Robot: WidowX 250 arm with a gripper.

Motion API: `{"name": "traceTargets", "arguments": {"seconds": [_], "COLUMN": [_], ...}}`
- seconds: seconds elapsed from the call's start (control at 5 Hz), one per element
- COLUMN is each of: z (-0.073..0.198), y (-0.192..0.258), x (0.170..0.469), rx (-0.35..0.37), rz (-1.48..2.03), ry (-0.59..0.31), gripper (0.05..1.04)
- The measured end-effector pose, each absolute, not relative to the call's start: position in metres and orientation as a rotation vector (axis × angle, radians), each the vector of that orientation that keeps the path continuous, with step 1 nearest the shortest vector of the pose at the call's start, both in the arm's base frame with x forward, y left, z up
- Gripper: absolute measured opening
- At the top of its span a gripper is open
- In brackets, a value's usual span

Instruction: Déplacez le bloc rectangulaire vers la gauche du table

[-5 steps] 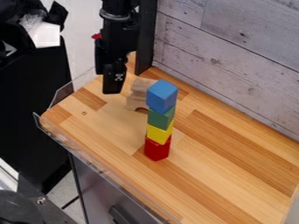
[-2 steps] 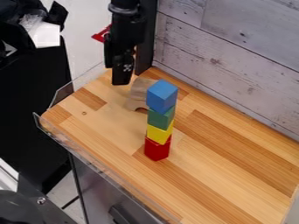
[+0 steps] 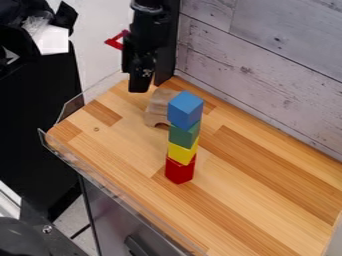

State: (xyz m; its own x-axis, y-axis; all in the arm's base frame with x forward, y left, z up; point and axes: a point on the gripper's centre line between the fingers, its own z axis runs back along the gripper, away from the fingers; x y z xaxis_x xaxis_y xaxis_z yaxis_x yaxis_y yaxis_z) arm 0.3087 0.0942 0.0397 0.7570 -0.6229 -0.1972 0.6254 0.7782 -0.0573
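1. Gripper (image 3: 139,88), one: hanging over the far end of the bench (image 3: 260,200). You cannot tell whether it is clenched or released; no load is visible in it.
2. Wooden block (image 3: 159,102), pale, presumably your rectangular block: just beyond the gripper's tip, below and to its right in view. It seems to rest on an arched piece (image 3: 155,119), which would hold it up off the bench; the join is hard to make out.
3. Blue cube (image 3: 185,107), green block (image 3: 184,135), yellow block (image 3: 182,152), red block (image 3: 180,171): one upright tower, farther below and right of the gripper. Each is borne by the one beneath, so a sideways knock could topple your stack.
4. Placement, as judged: the gripper is near enough for you to line up over the wooden block, keeping the tower on its far side.
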Motion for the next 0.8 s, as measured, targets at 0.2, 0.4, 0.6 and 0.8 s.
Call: {"name": "traceTargets", "arguments": {"seconds": [0.2, 0.4, 0.6, 0.8], "z": [0.037, 0.034, 0.033, 0.028], "y": [0.068, 0.055, 0.053, 0.059], "x": [0.304, 0.299, 0.302, 0.311], "rx": [0.036, 0.033, 0.036, 0.03], "rz": [-0.752, -0.772, -0.763, -0.726], "ry": [0.28, 0.296, 0.273, 0.247], "gripper": [0.999, 0.998, 0.999, 0.998]}}
